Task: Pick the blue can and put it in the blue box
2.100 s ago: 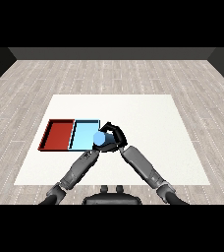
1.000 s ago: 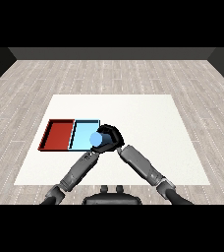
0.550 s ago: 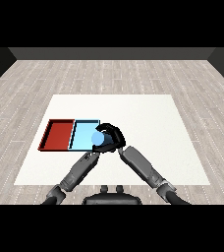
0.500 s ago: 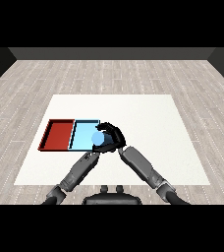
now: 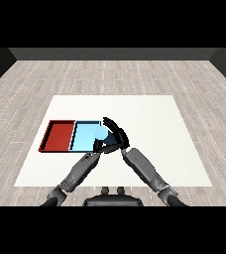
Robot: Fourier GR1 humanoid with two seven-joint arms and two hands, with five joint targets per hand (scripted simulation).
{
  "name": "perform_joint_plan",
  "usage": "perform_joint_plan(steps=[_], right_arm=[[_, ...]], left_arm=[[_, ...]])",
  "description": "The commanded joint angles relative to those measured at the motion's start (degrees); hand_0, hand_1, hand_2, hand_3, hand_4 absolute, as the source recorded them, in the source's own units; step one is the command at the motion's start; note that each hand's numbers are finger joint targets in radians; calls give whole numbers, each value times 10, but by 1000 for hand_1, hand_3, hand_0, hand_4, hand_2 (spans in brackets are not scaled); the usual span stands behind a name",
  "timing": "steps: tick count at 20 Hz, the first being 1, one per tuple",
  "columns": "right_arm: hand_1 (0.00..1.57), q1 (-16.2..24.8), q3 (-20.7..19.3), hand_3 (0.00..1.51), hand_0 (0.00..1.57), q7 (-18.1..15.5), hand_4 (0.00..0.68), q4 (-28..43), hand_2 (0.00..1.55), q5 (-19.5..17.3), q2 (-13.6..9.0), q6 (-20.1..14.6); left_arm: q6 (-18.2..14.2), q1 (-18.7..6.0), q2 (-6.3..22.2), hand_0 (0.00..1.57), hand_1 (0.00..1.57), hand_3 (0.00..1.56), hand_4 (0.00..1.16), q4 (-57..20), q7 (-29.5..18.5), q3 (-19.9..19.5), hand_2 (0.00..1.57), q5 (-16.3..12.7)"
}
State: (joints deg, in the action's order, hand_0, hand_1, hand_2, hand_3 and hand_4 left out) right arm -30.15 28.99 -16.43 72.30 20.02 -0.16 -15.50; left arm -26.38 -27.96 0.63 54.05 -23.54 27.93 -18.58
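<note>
Two trays: flat red rectangular tray (image 5: 60,136) at left, flat light blue rectangular tray (image 5: 85,139) touching it on the right, both lying on the broad white table (image 5: 149,114).
Can: small light blue cylindrical can (image 5: 101,134), sitting at the right edge of the light blue tray, tilted to the left; whether resting on the tray floor or held just above it cannot be told.
Right hand: black right hand (image 5: 116,136) arched over and round the can from the right, fingers straightened and opening away from it.
Left hand: black left hand (image 5: 101,147) just near of the can, close under the right hand; mostly hidden, so fingers' state cannot be told.
Forearms: grey, both coming in from the near edge and meeting at the tray's right near corner.
Stage: judged late, with the can between the hands at the correct tray's right edge and release not yet done.
Risk one: can placed so near the right rim that letting go could tip it onto the rim or out onto the table.
Risk two: fingers dragging the can sideways on opening, if drawn away before fully clear.
Risk three: left hand so close that a bump could knock the can over.
Risk four: overshooting left into the red tray, less likely.
</note>
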Motion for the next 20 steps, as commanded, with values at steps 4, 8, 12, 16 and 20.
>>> perform_joint_plan(steps=[4,8,12,16,20], right_arm=[[0,6,-25,0,0,32,0,34,0,2,2,-1],[0,64,-61,0,0,28,0,90,0,-12,-36,58],[0,125,-76,0,0,68,0,193,0,0,-64,54],[0,170,-76,0,0,74,0,270,0,-27,-56,16],[0,244,-148,0,0,13,0,290,0,35,-99,83]], left_arm=[[13,-4,-1,1571,1571,1511,1131,1,11,-34,1571,36],[-19,20,-6,1571,1571,1500,1131,-13,-27,-9,1571,41],[20,4,12,1571,1571,1502,1126,-35,-22,-49,1571,48],[11,0,13,1571,1571,1493,1126,-24,-6,-51,1571,72],[7,19,34,1571,1571,1489,1121,-10,0,-60,1571,81]])
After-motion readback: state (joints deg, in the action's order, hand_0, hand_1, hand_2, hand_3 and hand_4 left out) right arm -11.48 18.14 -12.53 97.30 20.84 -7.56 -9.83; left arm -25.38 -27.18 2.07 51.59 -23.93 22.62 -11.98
